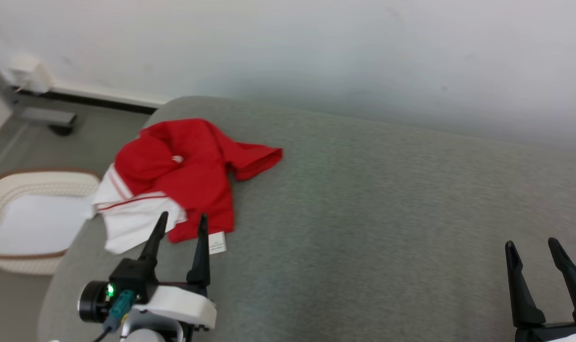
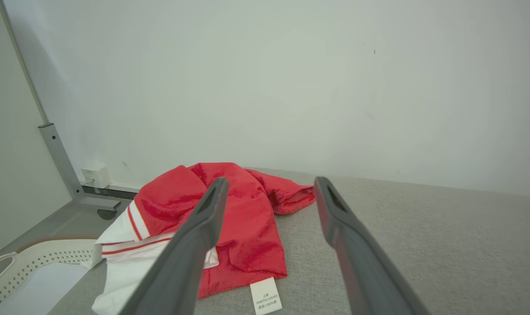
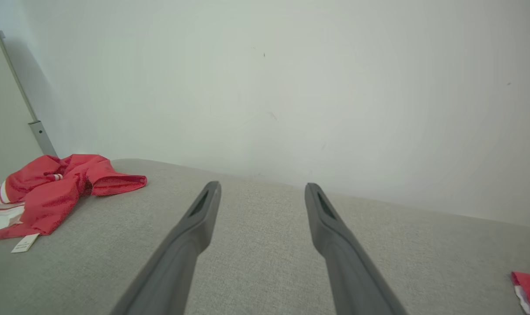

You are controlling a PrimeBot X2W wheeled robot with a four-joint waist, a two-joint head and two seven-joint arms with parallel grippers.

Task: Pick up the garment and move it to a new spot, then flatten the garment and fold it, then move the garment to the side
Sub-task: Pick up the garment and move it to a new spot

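Note:
A crumpled red and white garment (image 1: 183,180) lies at the left end of a grey fabric surface (image 1: 364,213), with a white label at its near edge. My left gripper (image 1: 182,218) hovers just in front of its near edge, open, nothing between the fingers. In the left wrist view the garment (image 2: 243,218) sits just beyond the left gripper (image 2: 269,181). Far to the right, my right gripper (image 1: 530,244) stands open over bare fabric. The right wrist view has the garment (image 3: 55,188) at its far left, well away from the right gripper (image 3: 261,186).
A white perforated basket (image 1: 26,213) stands on the floor left of the grey surface. A pale wall runs behind. A grey metal post and foot (image 1: 45,116) stand at the back left. A small red and white cloth piece (image 3: 529,291) shows at the right wrist view's lower right.

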